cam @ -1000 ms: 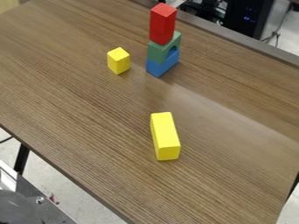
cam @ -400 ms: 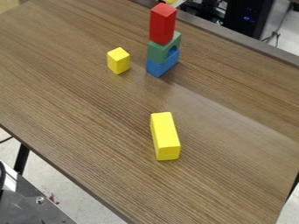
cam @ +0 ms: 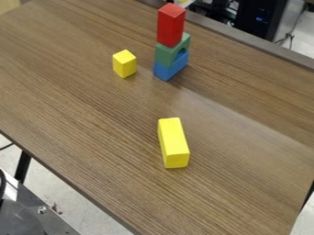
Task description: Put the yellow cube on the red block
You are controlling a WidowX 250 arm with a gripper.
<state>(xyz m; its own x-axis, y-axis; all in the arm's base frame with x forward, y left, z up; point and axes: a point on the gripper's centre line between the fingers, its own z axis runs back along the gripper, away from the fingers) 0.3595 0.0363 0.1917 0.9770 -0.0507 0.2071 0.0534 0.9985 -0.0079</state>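
I can't tell whether my jaws are apart or together, or how things lie from them; the yellow cube (cam: 124,64) sits on the desk (cam: 80,101) near the red block (cam: 171,25).

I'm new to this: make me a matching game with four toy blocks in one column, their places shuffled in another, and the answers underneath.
1. Red block
2. Green block
3. Blue block
4. Small yellow cube

A. Lowest of three stacked pieces
B. Apart from the others, on the table
C. Highest of three stacked pieces
D. Between two stacked pieces

Pairs: 1-C, 2-D, 3-A, 4-B
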